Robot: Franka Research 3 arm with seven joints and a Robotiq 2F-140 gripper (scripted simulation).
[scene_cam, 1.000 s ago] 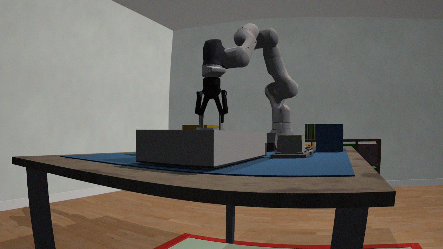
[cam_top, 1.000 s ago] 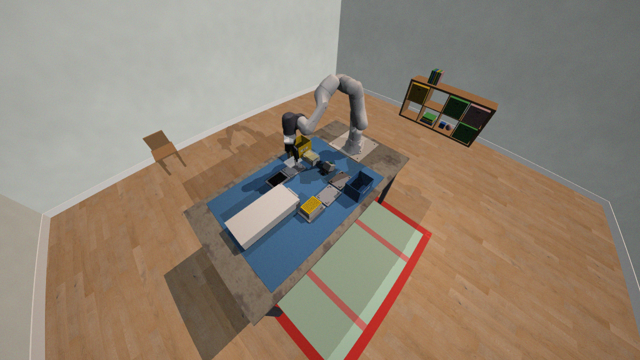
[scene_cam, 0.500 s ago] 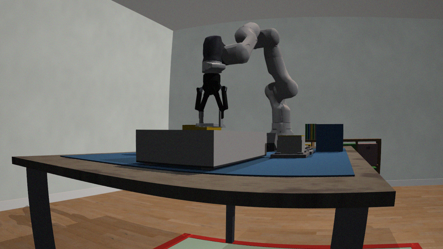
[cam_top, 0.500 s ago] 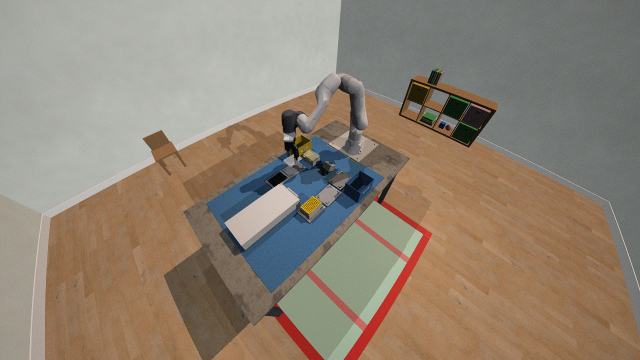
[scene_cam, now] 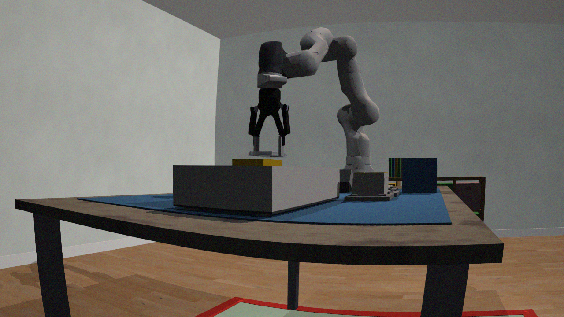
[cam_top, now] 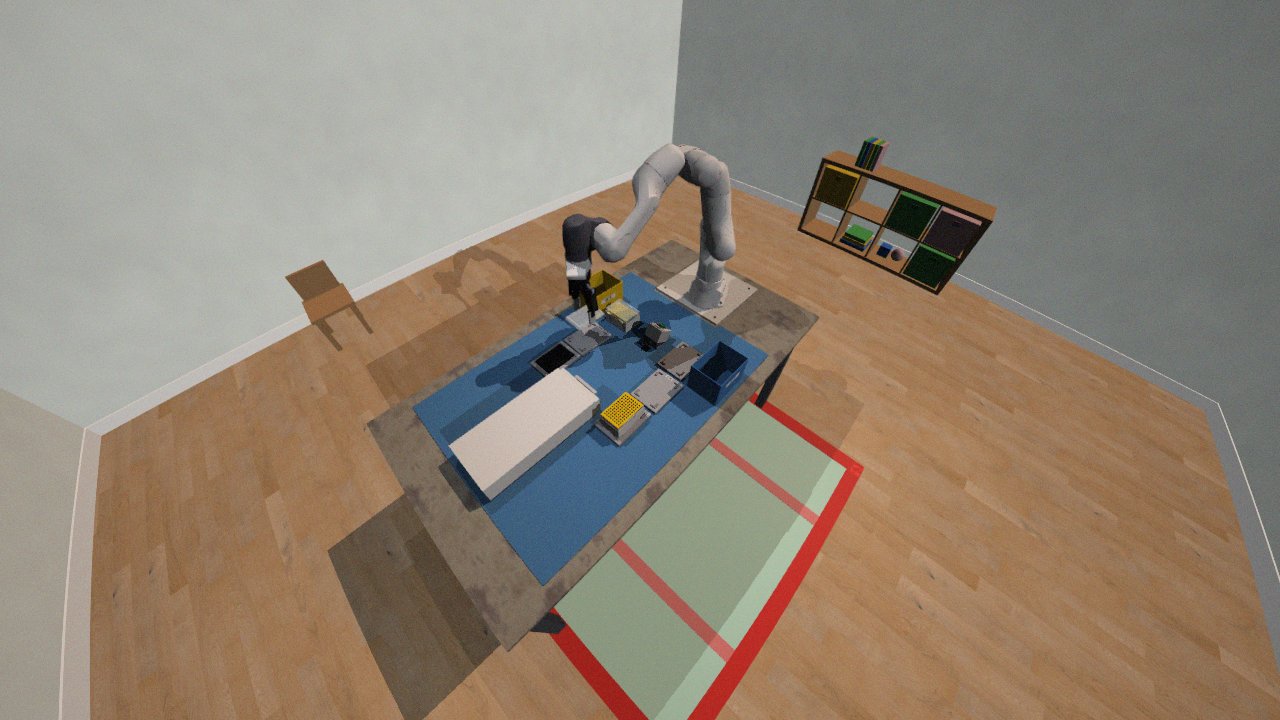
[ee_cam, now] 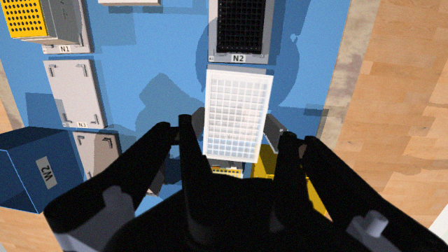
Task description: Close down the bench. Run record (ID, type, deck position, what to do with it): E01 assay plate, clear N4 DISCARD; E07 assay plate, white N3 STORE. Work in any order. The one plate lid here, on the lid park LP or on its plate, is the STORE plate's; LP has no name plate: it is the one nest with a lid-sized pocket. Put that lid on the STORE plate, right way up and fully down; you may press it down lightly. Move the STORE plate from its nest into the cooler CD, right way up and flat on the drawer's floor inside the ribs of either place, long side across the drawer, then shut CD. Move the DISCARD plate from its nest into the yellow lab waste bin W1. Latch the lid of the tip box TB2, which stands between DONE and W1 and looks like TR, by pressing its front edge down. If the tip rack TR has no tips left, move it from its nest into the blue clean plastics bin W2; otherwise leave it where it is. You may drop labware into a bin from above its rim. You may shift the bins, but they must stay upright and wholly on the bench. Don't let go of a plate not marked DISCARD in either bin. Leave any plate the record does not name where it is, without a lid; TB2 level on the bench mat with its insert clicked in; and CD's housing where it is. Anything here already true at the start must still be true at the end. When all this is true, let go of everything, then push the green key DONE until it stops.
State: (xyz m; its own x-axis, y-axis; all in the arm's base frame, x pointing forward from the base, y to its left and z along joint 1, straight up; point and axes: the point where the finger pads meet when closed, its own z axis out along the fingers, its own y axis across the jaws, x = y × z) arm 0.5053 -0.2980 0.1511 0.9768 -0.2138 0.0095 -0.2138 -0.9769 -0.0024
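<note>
My gripper (ee_cam: 234, 119) is shut on the clear assay plate (ee_cam: 238, 115), gripping it across its short width. In the exterior view the plate (scene_cam: 267, 152) hangs level, clear of the bench and a little above the rim of the yellow bin W1 (scene_cam: 256, 162). In the wrist view the yellow bin (ee_cam: 266, 164) lies just under and behind my fingers. The grey nest (cam_top: 588, 338) beneath the plate is empty. Nest N3 (ee_cam: 75, 92) is empty. The cooler CD (cam_top: 525, 429) is shut. The tip rack TR (ee_cam: 26, 17) with its yellow top stands on N1.
A black plate (ee_cam: 241, 26) sits on N2, just beyond the held plate. The blue bin W2 (ee_cam: 35, 168) stands at the left. The tip box TB2 (cam_top: 622, 315) stands beside the yellow bin. The bench edge runs close on the right of the wrist view.
</note>
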